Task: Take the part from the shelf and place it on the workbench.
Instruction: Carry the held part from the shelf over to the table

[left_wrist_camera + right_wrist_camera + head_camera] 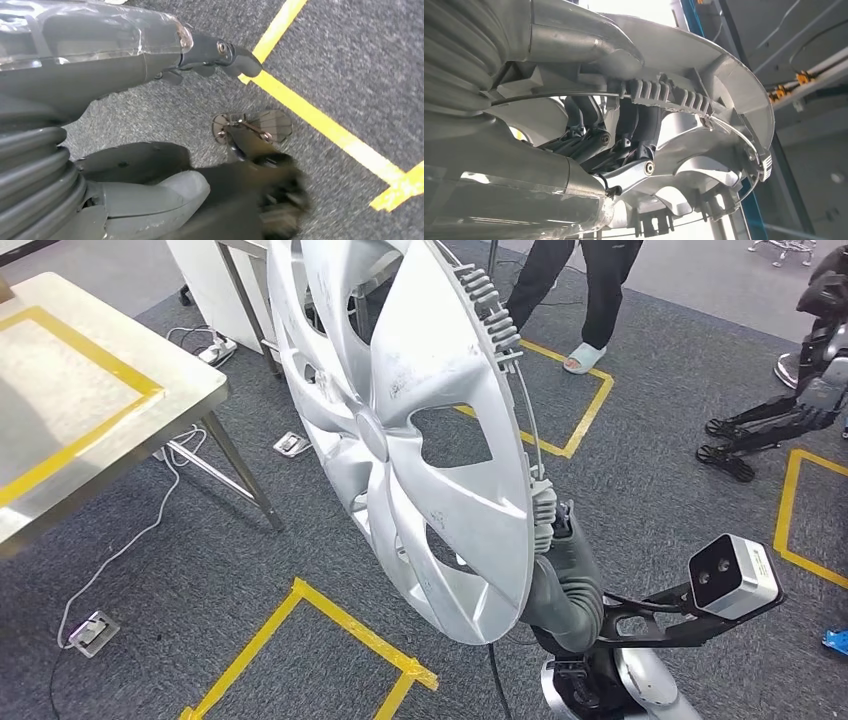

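The right hand (560, 540) grips the hubcap (420, 430) by its rim, held up in the air, off the shelf. The left hand (215, 55) hangs with nothing in it. The hubcap is not yet on the desk (90, 420), so placing it there remains.

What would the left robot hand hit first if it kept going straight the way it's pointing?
Probably the grey carpet floor. The left robot hand points down toward it, near the yellow tape line, with nothing visible between, though depth is unclear.

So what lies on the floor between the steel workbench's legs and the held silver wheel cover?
In the head view, grey carpet with a white cable and a small floor socket plate lies between the steel workbench and the silver wheel cover.
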Robot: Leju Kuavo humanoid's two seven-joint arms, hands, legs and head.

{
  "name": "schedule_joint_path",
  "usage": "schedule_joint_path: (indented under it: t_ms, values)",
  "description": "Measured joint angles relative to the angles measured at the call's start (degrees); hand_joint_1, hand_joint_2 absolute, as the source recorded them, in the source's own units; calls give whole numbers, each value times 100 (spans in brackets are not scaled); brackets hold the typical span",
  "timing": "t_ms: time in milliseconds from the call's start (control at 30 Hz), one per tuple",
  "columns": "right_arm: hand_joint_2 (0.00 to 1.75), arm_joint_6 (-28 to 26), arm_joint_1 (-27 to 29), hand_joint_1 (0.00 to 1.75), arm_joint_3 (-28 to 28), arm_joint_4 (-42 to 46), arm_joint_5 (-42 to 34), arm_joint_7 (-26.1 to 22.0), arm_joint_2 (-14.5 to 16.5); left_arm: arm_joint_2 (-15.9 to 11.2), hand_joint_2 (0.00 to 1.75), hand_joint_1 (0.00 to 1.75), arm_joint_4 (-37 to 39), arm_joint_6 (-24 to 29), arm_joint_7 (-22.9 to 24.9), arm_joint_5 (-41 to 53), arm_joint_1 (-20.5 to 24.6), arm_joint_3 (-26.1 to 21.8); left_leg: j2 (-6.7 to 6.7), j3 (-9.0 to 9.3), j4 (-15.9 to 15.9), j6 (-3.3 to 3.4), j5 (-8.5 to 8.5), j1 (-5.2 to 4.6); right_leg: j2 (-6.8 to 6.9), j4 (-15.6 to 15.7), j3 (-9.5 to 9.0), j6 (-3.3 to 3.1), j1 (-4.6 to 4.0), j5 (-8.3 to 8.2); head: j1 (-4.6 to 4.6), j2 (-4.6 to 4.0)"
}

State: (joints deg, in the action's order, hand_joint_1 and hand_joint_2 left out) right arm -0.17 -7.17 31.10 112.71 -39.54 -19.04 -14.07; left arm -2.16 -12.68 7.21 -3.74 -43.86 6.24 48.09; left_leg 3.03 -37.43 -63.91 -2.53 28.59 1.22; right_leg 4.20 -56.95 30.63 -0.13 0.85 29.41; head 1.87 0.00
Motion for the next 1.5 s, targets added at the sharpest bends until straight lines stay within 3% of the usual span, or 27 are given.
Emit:
schedule_joint_path:
  t_ms: [67, 100, 167, 200, 233, 300, 367, 400, 433, 467, 533, 600, 667, 733, 800, 867, 900, 933, 1000, 1067, 1100, 1167, 1233, 1333, 1400, 1433, 1500]
  values:
    - [175, 1, -5, 175, 0, 1, 0, 0, 2, 4, 175, 0, 1, 0, 1, -1, 4, 1, 213, 230, 428, 73, -106, -39, 81, -50, -16, 77, -9, 52, -14, 0]
    - [175, 1, -5, 175, -1, 1, 0, 0, 2, 5, 175, 0, 2, 0, 2, -1, 4, 1, 221, 231, 444, 135, -83, -65, 118, -54, -27, 107, -14, 63, -15, 0]
    - [175, 0, -6, 175, -1, 1, 0, 0, 2, -2, 175, 0, 7, 0, 4, -1, 3, 1, 100, 219, 460, 236, -100, -70, 167, -49, -55, 163, 6, 93, -1, 0]
    - [175, 0, -4, 175, -1, 1, 1, 0, 2, -4, 175, 0, 8, 0, 4, -1, 6, 1, 29, 223, 468, 275, -109, -65, 96, -98, -47, 189, 22, 155, 9, 0]
    - [175, 0, -3, 175, -2, 1, 1, 0, 2, -5, 175, 0, 9, 0, 2, -1, 12, 2, -44, 231, 478, 313, -121, -58, -24, -256, 11, 207, 34, 278, 31, 0]
    - [175, -1, 7, 175, -4, 1, 0, 0, 1, -4, 175, 0, 9, 0, -4, -1, 26, 2, -195, 238, 485, 370, -134, -65, -299, -938, 309, 208, 34, 651, 105, 0]
    - [175, -3, 19, 175, -4, -6, -3, 0, -2, -3, 175, 0, 10, 0, -9, -1, 28, 2, -362, 240, 484, 404, -140, -99, -386, -1646, 664, 173, 14, 890, 175, 0]
    - [175, -4, 23, 175, -4, -11, -5, 0, -4, -4, 175, 0, 11, 0, -9, -1, 25, 3, -451, 245, 483, 413, -142, -117, -399, -1747, 737, 143, 5, 847, 197, 0]
    - [175, -4, 25, 175, -4, -15, -7, 0, -5, -4, 175, 0, 13, 0, -9, -1, 22, 3, -542, 253, 483, 419, -144, -136, -419, -1631, 712, 101, -7, 696, 216, 0]
    - [175, -4, 22, 175, -4, -17, -8, 0, -7, -4, 175, 0, 13, 1, -9, -1, 20, 4, -630, 264, 483, 422, -146, -150, -469, -1314, 592, 48, -21, 464, 232, 0]
    - [175, -3, 12, 175, -5, -16, -11, 0, -10, 4, 175, 0, 12, 3, -9, 0, 22, 5, -787, 267, 478, 413, -154, -162, -716, -561, 280, -63, -45, 88, 238, 0]
    - [175, -1, 1, 175, -8, -15, -19, -2, -14, 15, 175, 0, 10, 8, -7, 2, 24, 9, -916, 227, 475, 371, -180, -142, -869, -186, 117, -105, -60, -3, 229, 0]
    - [175, 2, -3, 175, -11, -12, -42, -5, -17, 10, 175, 0, 11, 11, -2, 10, 12, 25, -993, 182, 483, 311, -207, -122, -763, -97, 81, -97, -63, -17, 240, 0]
    - [175, 3, -1, 175, -15, -2, -69, -10, -19, 0, 175, 0, 13, 15, 3, 16, 0, 48, -659, 101, 357, 253, -93, -146, -614, 14, 32, -106, -45, -71, 207, 0]
    - [175, 4, 4, 175, -20, 14, -86, -18, -22, -2, 175, 0, 13, 17, 7, 18, 8, 60, -266, -145, -155, 186, 226, -132, -456, 83, -2, -116, -38, -102, 122, 0]
    - [175, 3, 8, 175, -26, 20, -106, -22, -27, -1, 175, 0, 13, 17, 7, 21, 13, 73, -243, -441, -785, 111, 482, -58, -293, 83, -4, -113, -35, -96, 58, 0]
    - [175, 3, 10, 175, -28, 19, -116, -22, -31, -1, 175, 0, 13, 18, 7, 22, 8, 83, -253, -493, -910, 74, 479, -24, -215, 75, -4, -101, -29, -86, 41, 0]
    - [175, 2, 9, 175, -32, 17, -124, -22, -34, -2, 175, 0, 13, 19, 7, 23, 4, 90, -248, -438, -822, 41, 374, 4, -143, 61, -5, -81, -18, -71, 27, 0]
    - [175, 2, 2, 175, -43, 17, -131, -22, -43, -5, 175, 0, 13, 20, 6, 24, 4, 96, -89, -81, -181, -6, 48, 22, -17, 10, -13, -14, 6, -21, 10, 0]
    - [175, 2, -10, 175, -55, 19, -134, -21, -46, 3, 175, 0, 10, 20, 3, 24, 11, 96, 187, 194, 342, 48, -101, -29, 79, -50, -16, 64, -7, 35, -24, 0]
    - [175, 3, -15, 175, -57, 20, -135, -21, -47, 6, 175, 0, 9, 20, 1, 24, 11, 96, 265, 227, 426, 103, -88, -60, 123, -63, -23, 94, -21, 51, -26, 0]
    - [175, 4, -28, 175, -59, 32, -139, -20, -50, 4, 175, 0, 11, 22, 0, 23, 8, 96, 167, 210, 434, 232, -93, -85, 224, -50, -48, 146, -27, 67, -13, 0]
    - [175, 4, -48, 175, -63, 55, -143, -19, -59, 1, 175, 0, 12, 25, 0, 21, 13, 96, 12, 206, 451, 315, -118, -73, 109, -161, -26, 198, 1, 196, 21, 0]
    - [175, 5, -55, 175, -75, 80, -144, -18, -75, 8, 175, 0, 11, 25, -2, 17, 30, 96, -233, 206, 462, 403, -144, -70, -316, -1124, 389, 215, 17, 723, 138, 0]
    - [175, 5, -48, 175, -86, 82, -144, -16, -81, 14, 175, 0, 11, 24, -1, 17, 30, 96, -415, 207, 461, 429, -153, -102, -395, -1711, 697, 188, 6, 883, 203, 0]
    - [175, 4, -45, 175, -92, 82, -144, -16, -81, 15, 175, 0, 11, 24, -1, 16, 28, 96, -507, 212, 461, 436, -156, -120, -410, -1706, 725, 159, 0, 789, 224, 0]
    - [175, 3, -51, 175, -105, 87, -140, -15, -88, 15, 175, 0, 11, 24, -2, 13, 25, 96, -686, 235, 460, 443, -161, -149, -509, -1110, 499, 65, -20, 344, 262, 0]
